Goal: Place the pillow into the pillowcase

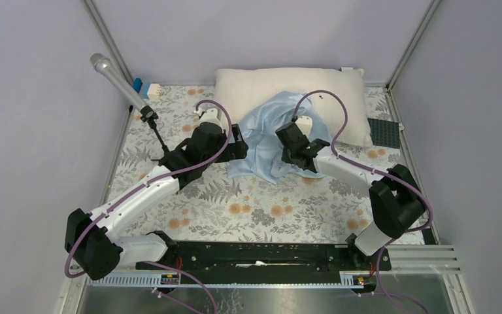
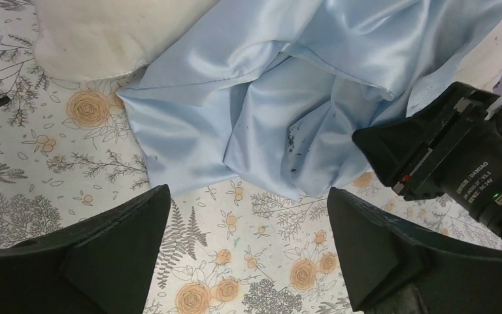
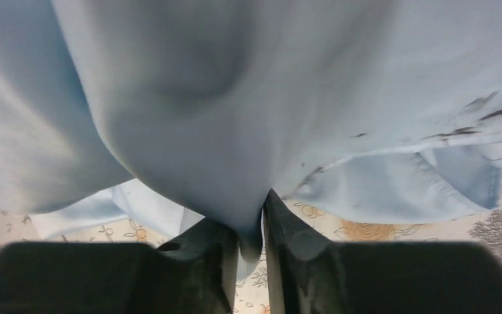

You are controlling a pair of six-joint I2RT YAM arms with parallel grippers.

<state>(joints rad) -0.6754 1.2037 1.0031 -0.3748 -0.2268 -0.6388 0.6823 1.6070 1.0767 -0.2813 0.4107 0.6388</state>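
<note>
Top view: I see the pillow [image 1: 255, 82] at 12 o'clock on the counter [image 1: 248, 209], with the crumpled pillowcase [image 1: 268, 131] draped over its 6 o'clock edge. My right end effector [image 3: 251, 235] pinches a pillowcase fold at its 4 o'clock side; my left end effector [image 2: 247, 196], spread wide and empty, hovers at its 9 o'clock

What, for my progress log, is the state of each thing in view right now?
pillow: bare, lying flat at the far edge, not in the case.
pillowcase: crumpled, draped over the pillow's near edge and onto the table cloth.
left gripper: jaws open, holding nothing, just short of the pillowcase.
right gripper: jaws pinched on a fold of the pillowcase.
</note>
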